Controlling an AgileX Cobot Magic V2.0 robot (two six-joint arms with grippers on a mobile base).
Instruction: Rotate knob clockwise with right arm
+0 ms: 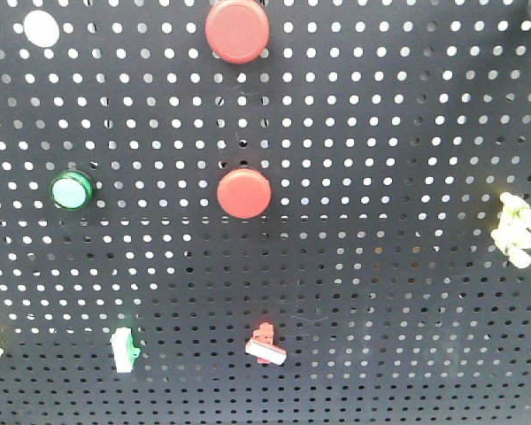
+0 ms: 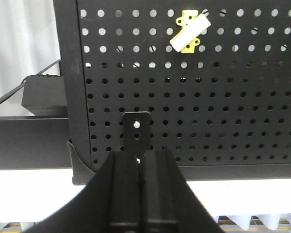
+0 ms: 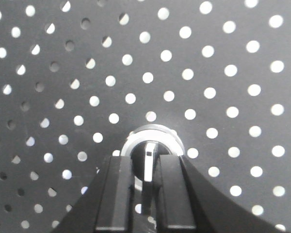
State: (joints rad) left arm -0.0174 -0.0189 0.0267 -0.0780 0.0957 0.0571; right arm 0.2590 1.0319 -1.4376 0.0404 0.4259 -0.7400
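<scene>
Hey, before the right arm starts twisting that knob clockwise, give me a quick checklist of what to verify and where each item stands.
1. Centring of the right gripper on the knob: ok, its fingers flank the white tab.
2. Firm grip on the tab: cannot tell, thin dark gaps show on either side.
3. Tab's starting position: ok, roughly upright in the wrist view.
4. Fingers clear of the pegboard: cannot tell from this angle.
5. The left gripper out of the way: ok, shut, low at the board's bottom edge, no knob in its view.
</scene>
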